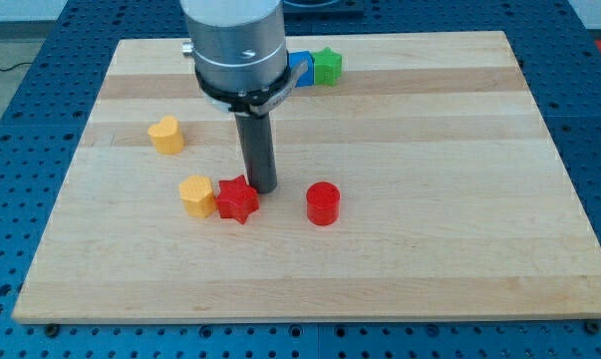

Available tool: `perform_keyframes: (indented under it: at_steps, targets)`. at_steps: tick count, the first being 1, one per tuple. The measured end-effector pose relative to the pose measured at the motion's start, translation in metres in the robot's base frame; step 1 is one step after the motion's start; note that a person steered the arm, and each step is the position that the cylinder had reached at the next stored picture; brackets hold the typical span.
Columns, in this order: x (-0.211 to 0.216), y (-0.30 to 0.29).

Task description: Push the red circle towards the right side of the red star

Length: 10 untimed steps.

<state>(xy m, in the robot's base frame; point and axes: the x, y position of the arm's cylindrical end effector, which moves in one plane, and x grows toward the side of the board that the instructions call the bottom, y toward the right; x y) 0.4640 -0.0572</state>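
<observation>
The red circle (322,203) stands on the wooden board (430,150), a little below the middle. The red star (237,198) lies to its left, a short gap between them. My tip (262,188) is down on the board just right of the star's upper edge, close to it, and to the left of the red circle. The rod rises up to the arm's grey body at the view's top.
A yellow hexagon-like block (195,194) touches the red star's left side. A yellow heart-like block (165,135) lies further up and left. A blue block (300,68) and a green star block (327,66) sit together near the board's top edge, partly behind the arm.
</observation>
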Motion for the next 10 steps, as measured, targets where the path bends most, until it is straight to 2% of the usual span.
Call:
perform_keyframes:
  at_steps: [1, 2, 3, 4, 6, 7, 9, 10]
  targets:
    - [-0.041, 0.039]
    - [-0.025, 0.111]
    - [0.014, 0.165]
    - [0.038, 0.172]
    - [0.039, 0.108]
    - [0.041, 0.095]
    - [0.057, 0.1]
    - [0.047, 0.091]
